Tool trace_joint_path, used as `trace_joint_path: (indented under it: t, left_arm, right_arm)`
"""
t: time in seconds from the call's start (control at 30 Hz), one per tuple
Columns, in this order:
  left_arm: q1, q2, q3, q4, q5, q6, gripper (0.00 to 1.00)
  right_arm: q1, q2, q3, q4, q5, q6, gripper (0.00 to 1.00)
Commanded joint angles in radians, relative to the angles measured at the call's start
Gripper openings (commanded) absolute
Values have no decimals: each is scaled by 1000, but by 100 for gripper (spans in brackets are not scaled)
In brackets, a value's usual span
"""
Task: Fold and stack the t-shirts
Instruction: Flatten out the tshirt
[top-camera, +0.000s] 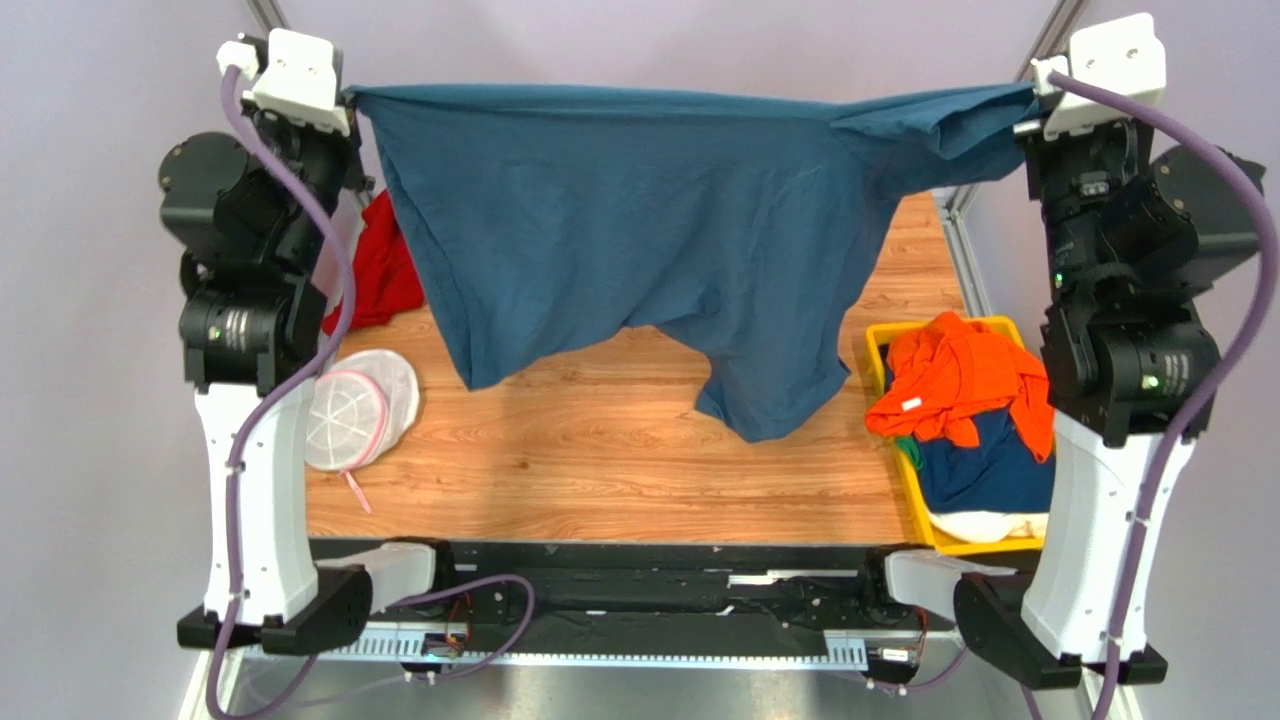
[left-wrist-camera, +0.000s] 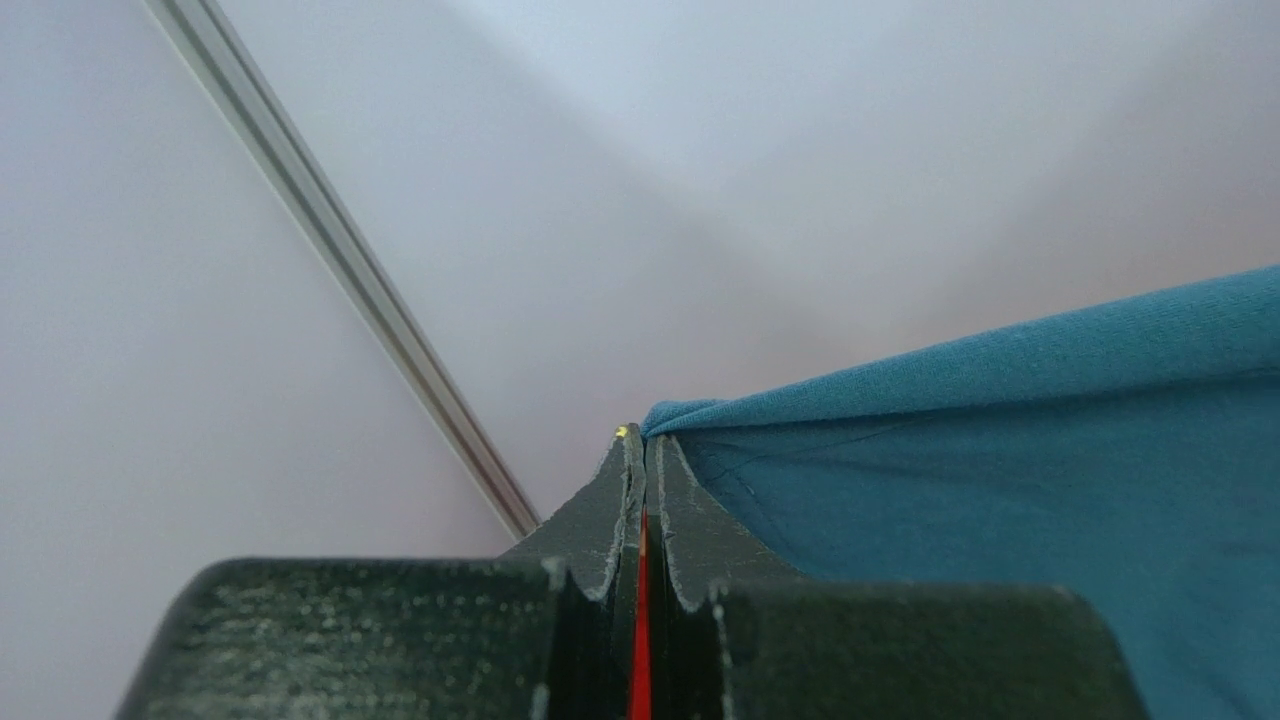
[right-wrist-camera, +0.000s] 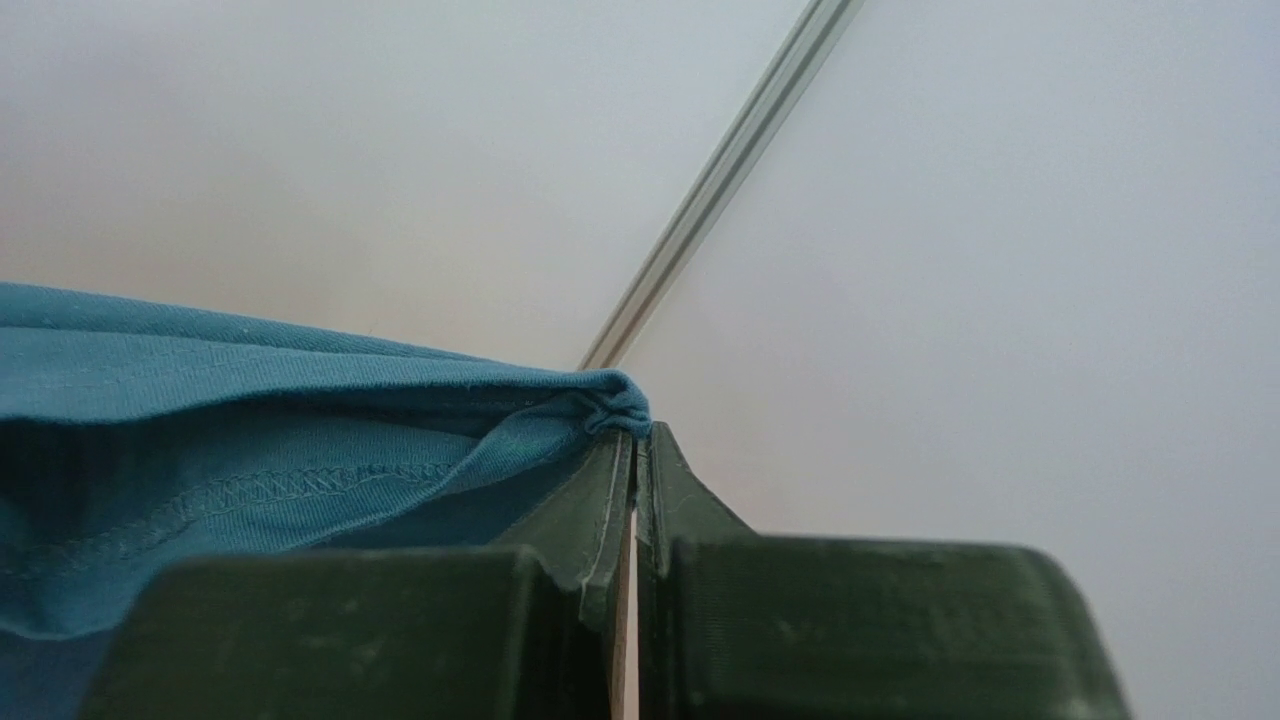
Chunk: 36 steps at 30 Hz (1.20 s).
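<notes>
**Teal-blue t-shirt held aloft between 2 grippers**

Teal-blue t-shirt (top-camera: 631, 225): spread wide in the air above the far half of the wooden table (top-camera: 601, 450), its top edge taut from left to right. The lower edge hangs unevenly, with 1 lobe drooping lowest right of centre. Whether that lobe touches the table cannot be told.

Yellow bin (top-camera: 876, 360): at the right edge of the table, beside the right arm. It holds at least 4 crumpled garments: an orange t-shirt (top-camera: 962, 375) on top, a navy t-shirt (top-camera: 992, 465) beneath it, a bit of a green one at the left side, and a cream t-shirt (top-camera: 984, 525) showing at the near end.

Red cloth (top-camera: 383, 270): bunched at the table's far left, partly behind the left arm.

Mesh disc (top-camera: 353, 408): flat on the table, near left.

Left gripper (left-wrist-camera: 643, 450): jaws pressed together, pinching the teal-blue t-shirt's left top corner.

Right gripper (right-wrist-camera: 639, 435): jaws likewise together, pinching a gathered fold at the right top corner.
</notes>
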Motion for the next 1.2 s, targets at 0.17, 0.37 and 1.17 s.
trace_joint_path:
  t: [0.17,0.37,1.17]
  left_arm:
    - [30,-447,-212,-135,221,-27,0]
    - [30,-542,-263,-162,141,-12,0]
    - [34,380,180,13,-121,16,0]
  right_arm:
    - [-21,-292,-58,-350,-359,295,0]
    - [-36,-382,-54,-333,-356,311,0]
    - [-57,369,315,-74,-8,227,0]
